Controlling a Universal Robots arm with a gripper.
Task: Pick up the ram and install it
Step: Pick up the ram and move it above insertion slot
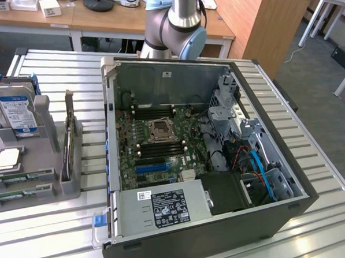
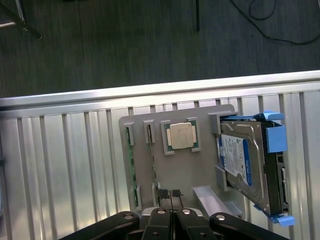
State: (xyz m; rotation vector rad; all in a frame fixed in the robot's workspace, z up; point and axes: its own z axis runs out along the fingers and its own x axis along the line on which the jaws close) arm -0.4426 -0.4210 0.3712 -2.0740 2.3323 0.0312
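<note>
Ram [image 2: 131, 172] stands on edge in a narrow slot of the gray holder [image 2: 185, 175], a thin green board. A second ram stick [image 2: 152, 160] stands in the neighbouring slot, and it is the one closer to the gripper [image 2: 169, 194]. The gripper's two fingers are nearly closed with a narrow gap between their tips and nothing caught there. It hangs over one edge of the holder, its tips just beside the near end of the second ram stick. Whether the tips touch the holder cannot be told.

Just beyond the fingertips, a square silver processor [image 2: 181, 136] lies flat in its own recess. On the far side of the processor from the ram sticks, and well apart from the gripper, a hard drive [image 2: 242, 162] with a blue and white label leans in a blue-edged bracket.

The holder rests on a slatted metal table [image 2: 65, 170]. In the exterior view it stands beside an open computer case [image 1: 196, 243], whose motherboard [image 1: 162, 147] shows an empty processor socket flanked by dark memory slots. The robot arm [image 1: 176, 30] rises behind the case.
</note>
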